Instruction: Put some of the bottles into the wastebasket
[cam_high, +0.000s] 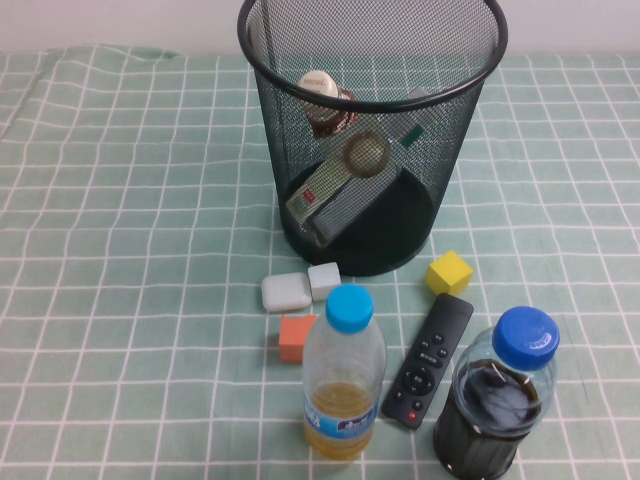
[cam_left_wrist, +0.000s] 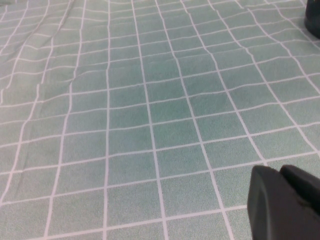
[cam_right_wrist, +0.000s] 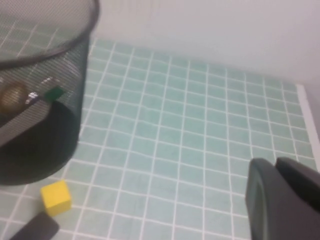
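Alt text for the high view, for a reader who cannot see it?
A black mesh wastebasket on a green checked cloth holds two bottles. In front stand a yellow-liquid bottle and a dark-liquid bottle, flanking a remote. Neither end effector appears.

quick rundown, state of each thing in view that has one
wastebasket: upright, two bottles inside
white-capped bottle: in basket, leaning
cream-capped bottle: in basket, tilted
yellow-liquid bottle: upright, capped, partly full
dark-liquid bottle: upright, capped
left hand: shut, empty
right hand: shut, empty
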